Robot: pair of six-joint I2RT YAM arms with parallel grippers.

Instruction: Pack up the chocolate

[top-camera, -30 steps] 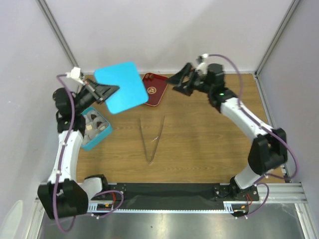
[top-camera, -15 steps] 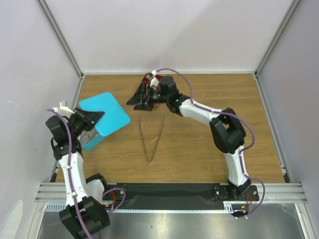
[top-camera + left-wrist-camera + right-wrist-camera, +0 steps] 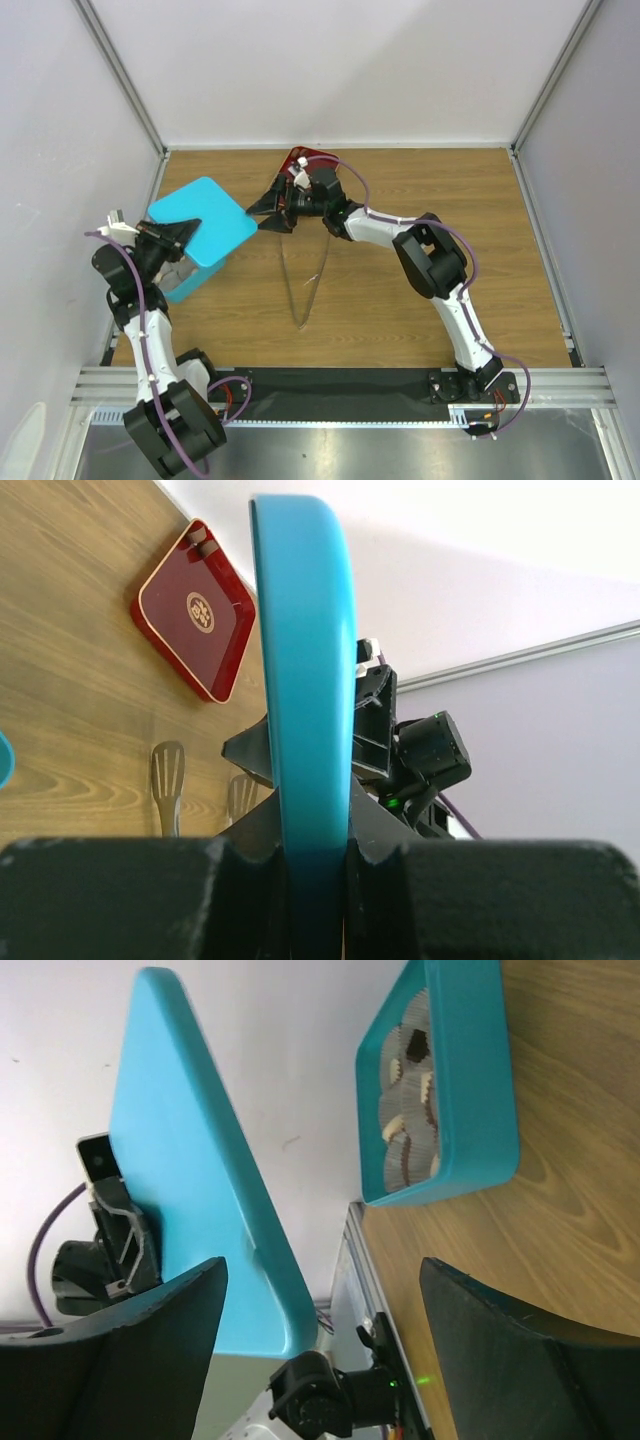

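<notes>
- The chocolate sits in frilled paper cups inside the teal box. The box is on the tabletop close to its left edge, so the filling looks done and closing the box seems to be what is left.
- The left pincer is clamped on one rim of the teal lid. The left wrist view shows the lid edge-on, squeezed between both fingers.
- The lid hangs tilted above the box, covering part of it but not seated. I judge the tilt comes from gripping it at one side only, which leaves the far corner unsupported.
- The right pincer has its fingers apart and holds nothing. It is just beside the lid's free corner, and whether it touches the lid I cannot tell. Its likely purpose there is to steady or line up that corner before the lid goes down.
- The red tray lies by the far edge of the tabletop, partly behind the right arm.
- The tongs lie flat near the middle of the tabletop, in neither pincer. They appear to be set aside because the lid work does not need them.
</notes>
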